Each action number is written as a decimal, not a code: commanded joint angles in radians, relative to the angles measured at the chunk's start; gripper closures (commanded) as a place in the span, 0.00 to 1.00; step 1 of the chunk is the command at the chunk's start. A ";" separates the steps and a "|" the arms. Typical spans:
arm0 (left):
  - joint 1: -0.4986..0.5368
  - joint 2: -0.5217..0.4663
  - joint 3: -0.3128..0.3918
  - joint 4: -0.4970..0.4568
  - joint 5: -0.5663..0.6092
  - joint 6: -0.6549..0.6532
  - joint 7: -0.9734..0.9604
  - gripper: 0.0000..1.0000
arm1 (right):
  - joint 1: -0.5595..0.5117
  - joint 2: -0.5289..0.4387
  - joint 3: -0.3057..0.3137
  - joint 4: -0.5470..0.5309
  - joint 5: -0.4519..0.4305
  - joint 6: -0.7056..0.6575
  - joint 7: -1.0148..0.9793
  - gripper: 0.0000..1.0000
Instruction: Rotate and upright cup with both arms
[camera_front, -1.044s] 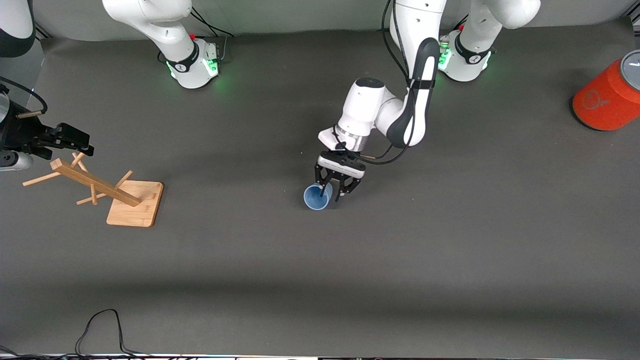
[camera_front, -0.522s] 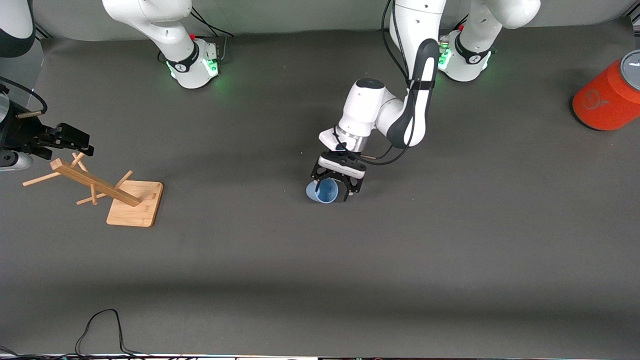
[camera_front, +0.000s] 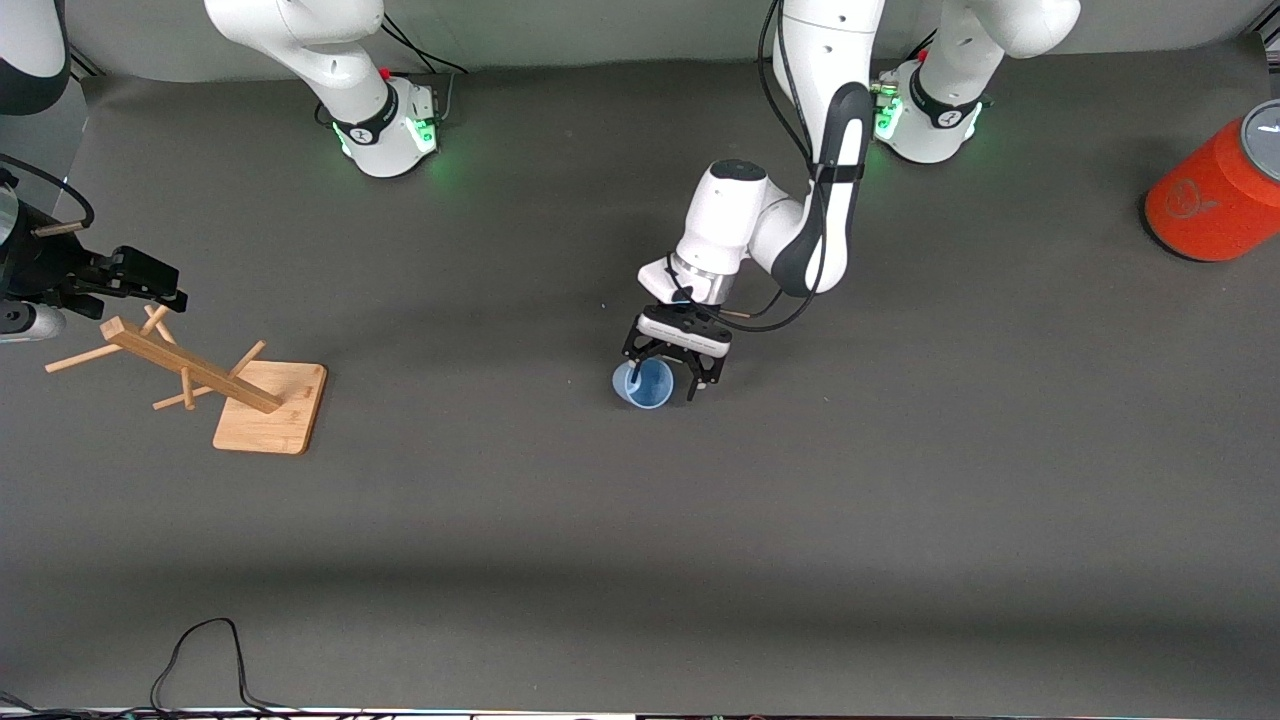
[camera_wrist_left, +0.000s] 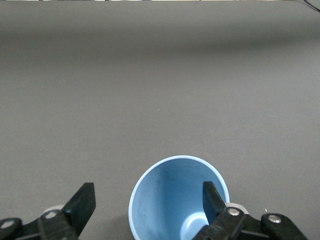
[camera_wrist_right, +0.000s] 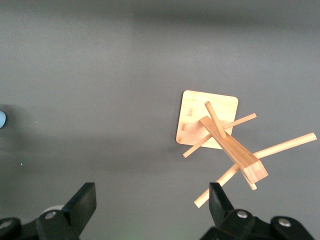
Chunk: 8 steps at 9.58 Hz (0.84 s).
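The light-blue cup (camera_front: 646, 386) stands in the middle of the table with its open mouth facing up. In the left wrist view I look into the cup (camera_wrist_left: 170, 200) and see its pale bottom. My left gripper (camera_front: 662, 388) is low over it and open (camera_wrist_left: 149, 200). One finger (camera_wrist_left: 212, 199) reaches inside the cup's mouth at the rim, and the other finger (camera_wrist_left: 84, 201) stands apart outside it. My right gripper (camera_front: 135, 275) waits open (camera_wrist_right: 150, 210) at the right arm's end of the table, up over a wooden peg rack.
The wooden peg rack (camera_front: 200, 370) stands on a square base (camera_front: 290, 420) at the right arm's end; it also shows in the right wrist view (camera_wrist_right: 220, 132). A large orange canister (camera_front: 1215, 195) lies at the left arm's end. A black cable (camera_front: 200, 655) lies near the front edge.
The cup has shifted slightly toward the left arm's end and away from the front camera, tilting on the way. The left gripper moved a little with it. The right arm has not moved.
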 joint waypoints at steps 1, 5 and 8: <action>-0.023 -0.002 0.018 0.015 -0.019 0.007 -0.008 0.04 | 0.005 0.003 -0.006 0.012 -0.013 -0.010 -0.013 0.00; -0.052 -0.002 0.018 0.023 -0.054 0.005 -0.011 0.04 | 0.005 0.003 -0.006 0.012 -0.013 -0.010 -0.012 0.00; -0.072 0.005 0.018 0.019 -0.076 0.005 -0.011 0.04 | 0.005 0.004 -0.006 0.012 -0.013 -0.010 -0.012 0.00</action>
